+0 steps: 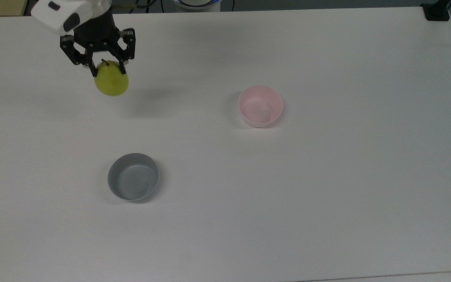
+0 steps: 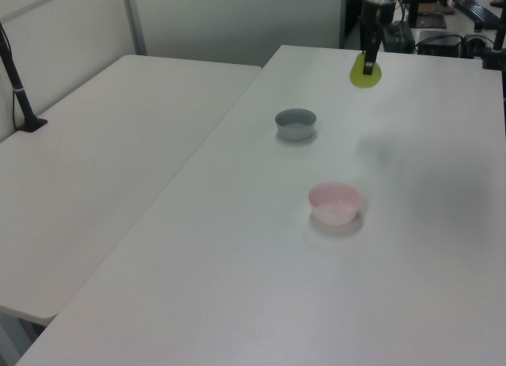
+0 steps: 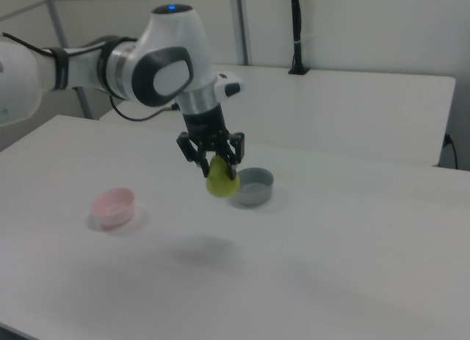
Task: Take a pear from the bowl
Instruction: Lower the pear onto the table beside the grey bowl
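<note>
Table mostly bare: wide open room on all sides. Obstacles are pink bowl mid-table and grey bowl toward the top view's lower left, well apart, with a broad lane between them. Arm holds the pear above the table, clear of both.

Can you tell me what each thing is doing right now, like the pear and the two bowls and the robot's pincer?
pear: held up in the air, above the table.
pincer: shut on the pear's top.
pink bowl: upright on the table, nothing inside.
grey bowl: upright on the table, nothing inside.
</note>
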You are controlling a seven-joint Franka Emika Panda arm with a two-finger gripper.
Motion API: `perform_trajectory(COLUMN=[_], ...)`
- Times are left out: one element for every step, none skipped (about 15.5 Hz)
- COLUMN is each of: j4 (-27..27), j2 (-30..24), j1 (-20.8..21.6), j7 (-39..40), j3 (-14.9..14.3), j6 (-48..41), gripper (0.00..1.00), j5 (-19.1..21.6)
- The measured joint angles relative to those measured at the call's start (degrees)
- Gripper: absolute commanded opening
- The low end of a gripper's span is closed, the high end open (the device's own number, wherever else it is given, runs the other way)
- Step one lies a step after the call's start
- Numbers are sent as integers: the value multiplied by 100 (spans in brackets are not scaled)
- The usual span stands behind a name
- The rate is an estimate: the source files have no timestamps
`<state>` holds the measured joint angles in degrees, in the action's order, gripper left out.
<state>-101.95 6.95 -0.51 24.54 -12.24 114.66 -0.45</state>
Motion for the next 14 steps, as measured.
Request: perform_trajectory(j4=[-66,-138,-217,-295,-370,-433,-500,-610,-679,-738,-781,-808,-818,-824], j2=[82,175,270,359,442,521,592,689,741,791,835,875,910,938], j1=[-10,-20,-26,-32,-43,-55,-62,-64,-64,-64,-64,-64,-64,-64], j7=[-2,-10,-17,-25,-29,-30,-30,-31,-34,-36,-38,-39,-39,-40], j3=[-14,-30,-53,-71,-80,-81,-81,-81,-81,-81,-81,-81,-81,-81], j6=[139,278,442,622,804,929,1054,1288,1444,1558,1623,1656,1661,1662], gripper=[0,0,0,0,0,0,0,0,0,0,0,0,0,3], j5=[1,3,8,28,65,100,119,129,134,136,137,137,137,137])
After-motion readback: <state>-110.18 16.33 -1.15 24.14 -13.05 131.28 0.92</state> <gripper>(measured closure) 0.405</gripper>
